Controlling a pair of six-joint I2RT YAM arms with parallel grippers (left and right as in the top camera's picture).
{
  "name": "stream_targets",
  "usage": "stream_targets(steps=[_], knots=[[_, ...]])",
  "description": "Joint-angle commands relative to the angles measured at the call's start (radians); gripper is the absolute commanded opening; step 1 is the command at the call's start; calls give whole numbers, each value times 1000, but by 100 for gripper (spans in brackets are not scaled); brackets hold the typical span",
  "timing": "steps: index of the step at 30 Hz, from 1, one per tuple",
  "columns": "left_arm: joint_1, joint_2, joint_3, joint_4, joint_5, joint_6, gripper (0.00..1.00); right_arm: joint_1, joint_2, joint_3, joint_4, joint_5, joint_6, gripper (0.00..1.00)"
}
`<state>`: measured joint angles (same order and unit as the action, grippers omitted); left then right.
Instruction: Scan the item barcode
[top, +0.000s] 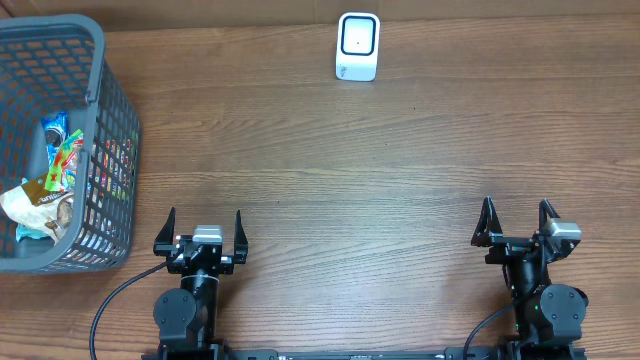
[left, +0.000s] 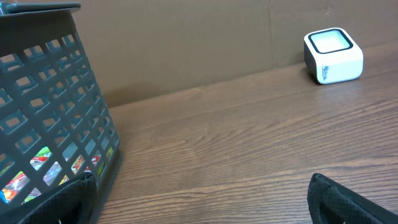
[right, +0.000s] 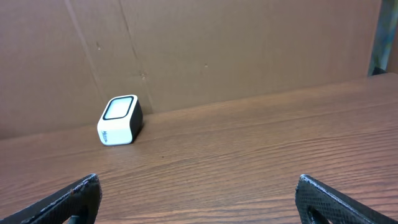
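Wood-grain bench (top: 330, 170) is carrying everything: snack packets (top: 48, 190) are lying inside the grey basket (top: 118, 150) at its left edge, and the white scanner (top: 357, 46) is sitting at the far edge. My left gripper (top: 204, 220) and right gripper (top: 517, 212) are hovering over the near edge, both spread wide, holding nothing.

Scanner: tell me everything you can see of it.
The scanner is a small white box with rounded corners, plastic by the look. Its top face is a pale window in a dark frame, facing up. One side looks black. The front bears small dark print, too small to read. It stands upright near the far edge of the table, just ahead of the brown back wall. As far as shows, only the table touches it.
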<state>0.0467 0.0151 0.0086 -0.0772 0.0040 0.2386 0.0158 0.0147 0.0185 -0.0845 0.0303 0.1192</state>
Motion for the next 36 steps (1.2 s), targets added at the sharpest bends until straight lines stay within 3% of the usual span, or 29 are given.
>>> stream_targets(steps=[1, 17, 25, 36], knots=[[5, -11, -4, 0, 4, -14, 100, 8, -12, -10, 4, 6, 5, 100], [5, -11, -4, 0, 9, -16, 100, 8, -12, -10, 13, 2, 5, 100], [5, -11, 3, 13, 128, -69, 100, 8, -12, 1, 26, -42, 5, 100], [5, 60, 195, -108, 134, -108, 99, 8, -11, 62, 18, -70, 5, 100]])
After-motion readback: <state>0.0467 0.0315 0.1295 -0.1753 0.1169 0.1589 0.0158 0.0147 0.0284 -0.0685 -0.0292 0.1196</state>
